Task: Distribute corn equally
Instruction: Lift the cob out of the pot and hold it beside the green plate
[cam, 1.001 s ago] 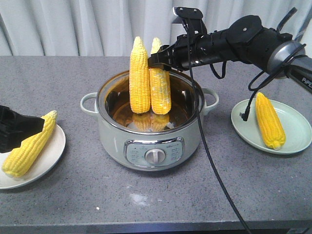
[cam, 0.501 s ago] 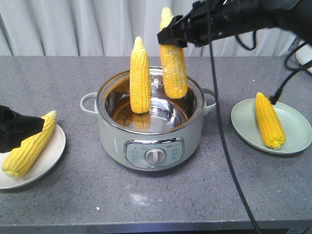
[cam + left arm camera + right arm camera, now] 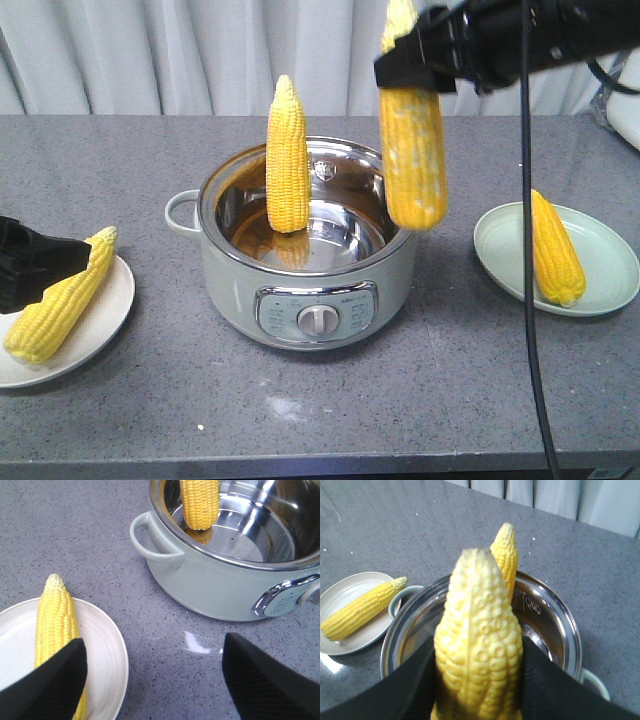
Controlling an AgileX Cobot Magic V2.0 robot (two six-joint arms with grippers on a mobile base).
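My right gripper is shut on the upper end of a corn cob, which hangs upright above the right rim of the pot. In the right wrist view that corn cob fills the space between the black fingers. A second cob leans upright inside the pot. A third cob lies on the cream plate at the left, a fourth on the green plate at the right. My left gripper is open beside the cream plate, one finger over the cob.
The pot has side handles and a front dial. A black cable hangs from the right arm down across the table, in front of the green plate. A grey curtain runs behind the table.
The right gripper has lifted its cob out of the pot and carried it up and to the right, over the pot's right rim. The left gripper and the other cobs have stayed put.
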